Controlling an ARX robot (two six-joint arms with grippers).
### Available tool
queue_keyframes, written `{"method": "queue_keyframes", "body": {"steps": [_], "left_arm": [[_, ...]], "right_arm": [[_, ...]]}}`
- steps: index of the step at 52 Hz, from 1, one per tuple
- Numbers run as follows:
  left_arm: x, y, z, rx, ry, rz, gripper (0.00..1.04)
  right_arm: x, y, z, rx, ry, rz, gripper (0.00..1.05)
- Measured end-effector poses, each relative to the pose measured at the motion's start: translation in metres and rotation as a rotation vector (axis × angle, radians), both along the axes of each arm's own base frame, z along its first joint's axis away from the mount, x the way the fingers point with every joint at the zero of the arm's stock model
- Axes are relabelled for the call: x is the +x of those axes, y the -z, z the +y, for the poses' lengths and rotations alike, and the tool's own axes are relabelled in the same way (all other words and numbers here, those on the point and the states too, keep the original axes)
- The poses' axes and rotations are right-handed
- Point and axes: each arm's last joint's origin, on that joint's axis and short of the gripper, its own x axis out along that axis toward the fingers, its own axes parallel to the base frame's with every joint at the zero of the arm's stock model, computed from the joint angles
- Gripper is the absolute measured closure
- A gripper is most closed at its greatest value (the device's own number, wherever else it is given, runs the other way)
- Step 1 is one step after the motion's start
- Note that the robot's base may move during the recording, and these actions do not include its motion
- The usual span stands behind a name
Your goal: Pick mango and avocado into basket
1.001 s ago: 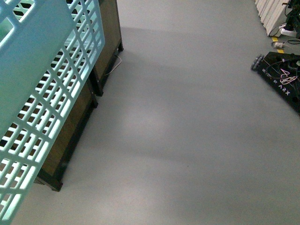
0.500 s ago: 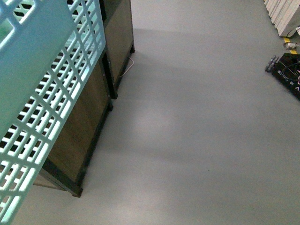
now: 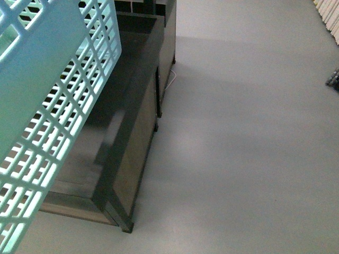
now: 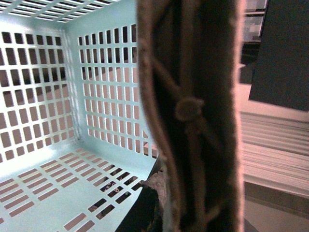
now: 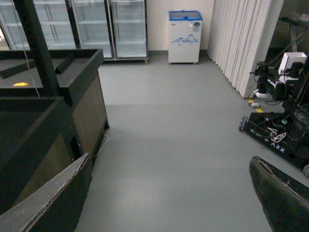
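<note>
grey floor (image 3: pixel 238 159), dark bins (image 3: pixel 135 90), basket (image 3: pixel 47 79) up close.

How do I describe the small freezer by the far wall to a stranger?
In the right wrist view, find the far wall, lined with tall glass-door fridges. The freezer stands beside them: low, white, with a blue lid.

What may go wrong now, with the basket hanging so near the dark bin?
The basket hangs tilted, right beside the dark bin; it may strike the bin's edge. The grip on its handle is not visible in the left wrist view, so slipping cannot be excluded.
</note>
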Motion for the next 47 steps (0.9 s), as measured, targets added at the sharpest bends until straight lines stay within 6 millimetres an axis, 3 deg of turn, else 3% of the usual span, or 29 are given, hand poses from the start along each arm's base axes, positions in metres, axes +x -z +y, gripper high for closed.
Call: {"method": "queue_keyframes", "body": {"steps": [47], "left_arm": [[0.0001,0.0001,0.0002,0.001,-0.002,0.001,1.01]], "right_arm": [[-0.0001,-0.0001,-0.0001,0.0,0.004,-0.001,0.09]]}}
